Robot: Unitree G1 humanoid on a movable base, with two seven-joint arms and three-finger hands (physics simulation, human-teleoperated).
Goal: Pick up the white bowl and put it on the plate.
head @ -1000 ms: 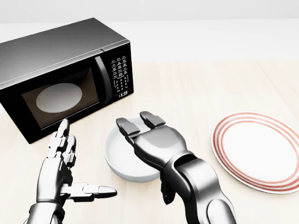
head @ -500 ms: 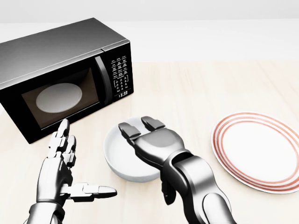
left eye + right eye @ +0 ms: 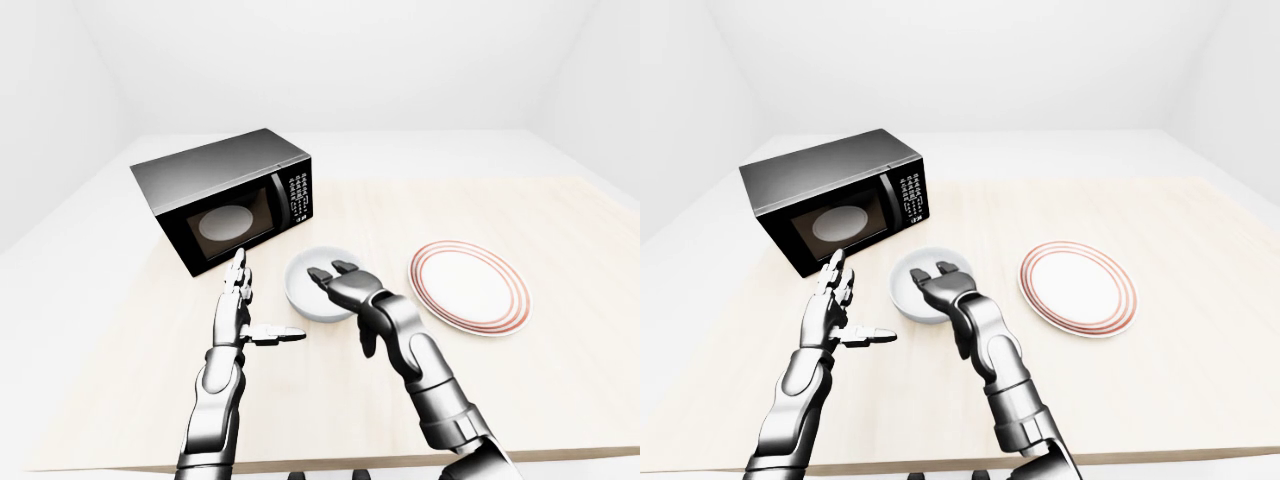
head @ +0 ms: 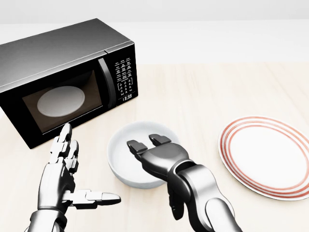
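The right hand [image 4: 155, 153] reaches over the lower-right rim of the white bowl [image 4: 126, 150], its two upper fingers [image 4: 137, 145] curled down into the hollow and the thumb hanging outside the wall below. The fingers stand about the rim, but whether they actually pinch it cannot be told from these views. Apart from those fingertips the bowl holds nothing.

The bowl sits on the pale wooden table [image 4: 203, 92], just below and to the right of the black microwave [image 4: 63, 72] in the head view, close to it but not touching. Taking the bowl as the landmark, the plate [image 4: 270, 154], white with red rings round its border, lies to its right with a strip of bare table between them; nothing is on the plate.

The left hand [image 4: 63, 171] hovers to the left of the bowl, clear of it, fingers straight and spread, pointing up toward the microwave, thumb pointing sideways toward the bowl. It holds nothing.

The microwave door is shut; through its dark window a pale round turntable [image 4: 61, 101] shows. Its keypad and a small lit clock face the bowl's side. Nothing lies on the table between bowl and plate.
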